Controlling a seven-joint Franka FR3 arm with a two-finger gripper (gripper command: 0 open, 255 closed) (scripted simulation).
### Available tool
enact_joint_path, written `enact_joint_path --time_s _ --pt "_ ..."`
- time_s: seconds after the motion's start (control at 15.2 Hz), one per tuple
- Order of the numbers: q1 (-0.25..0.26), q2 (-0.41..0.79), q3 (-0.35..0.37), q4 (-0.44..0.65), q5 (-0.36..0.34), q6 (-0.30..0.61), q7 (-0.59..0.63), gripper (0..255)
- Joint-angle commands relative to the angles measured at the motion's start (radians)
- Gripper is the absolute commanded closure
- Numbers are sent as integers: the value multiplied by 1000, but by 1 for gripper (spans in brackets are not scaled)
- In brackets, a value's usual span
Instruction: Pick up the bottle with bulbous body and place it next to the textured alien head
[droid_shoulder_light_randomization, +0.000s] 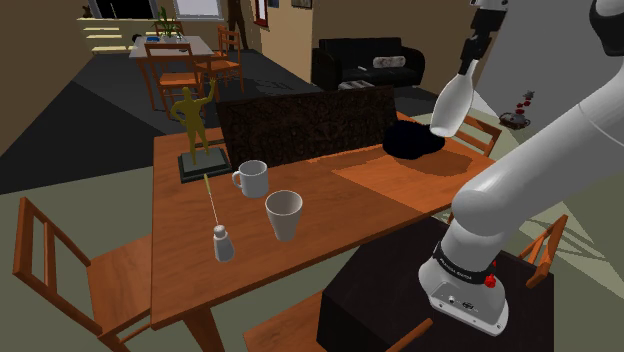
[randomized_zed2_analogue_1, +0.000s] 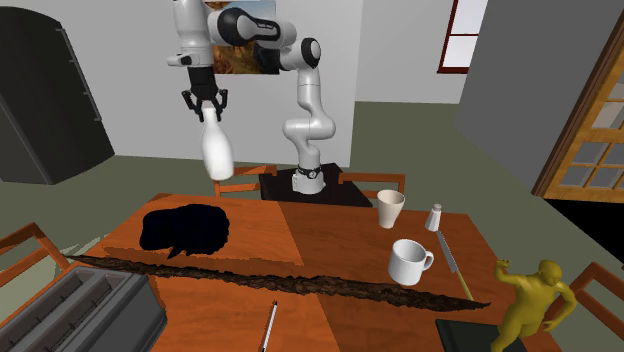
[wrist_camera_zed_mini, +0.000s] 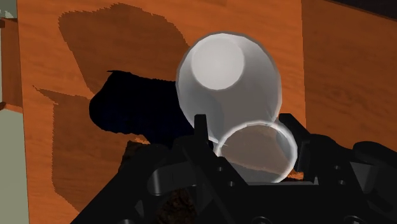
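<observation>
bottle (droid_shoulder_light_randomization: 450, 107): one, white, round-bodied, hanging neck-up in the air well above the tabletop (droid_shoulder_light_randomization: 190, 270), tilting in the shoulder view
claw (droid_shoulder_light_randomization: 468, 68): pinching the bottle at its neck, one black finger on each side in the wrist view
black lump (droid_shoulder_light_randomization: 413, 140): one, flat black, lying on the tabletop below the bottle; in the wrist view the bottle's body is overlapping the lump's edge
edges: the lump is sitting near the tabletop's short end; a chair (droid_shoulder_light_randomization: 482, 132) is standing just beyond it
open room: bare wood is lying between the lump and the cup (randomized_zed2_analogue_1: 390, 208) in the second exterior view
dark strip (randomized_zed2_analogue_1: 280, 280): one, rough-looking, running across the tabletop on the far side of the lump from the stand
cup, mug (droid_shoulder_light_randomization: 252, 179), shaker (droid_shoulder_light_randomization: 223, 243): one each, standing as a loose group well apart from the lump
gold statue (droid_shoulder_light_randomization: 192, 125): one, standing on a dark base near the tabletop edge on the shoulder view's left
thin rods: two, one lying between statue and shaker (droid_shoulder_light_randomization: 211, 197), one lying beyond the strip (randomized_zed2_analogue_1: 268, 325)
grey box (randomized_zed2_analogue_1: 85, 310): one, sitting at the corner in the second exterior view's lower left
</observation>
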Motion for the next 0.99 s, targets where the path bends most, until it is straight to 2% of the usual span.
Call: enact_joint_path --time_s 0.0,0.92 --pt "-4 -14 2 -38 -8 26 5 255" --pt "-21 -42 -19 -246 -35 210 19 255"
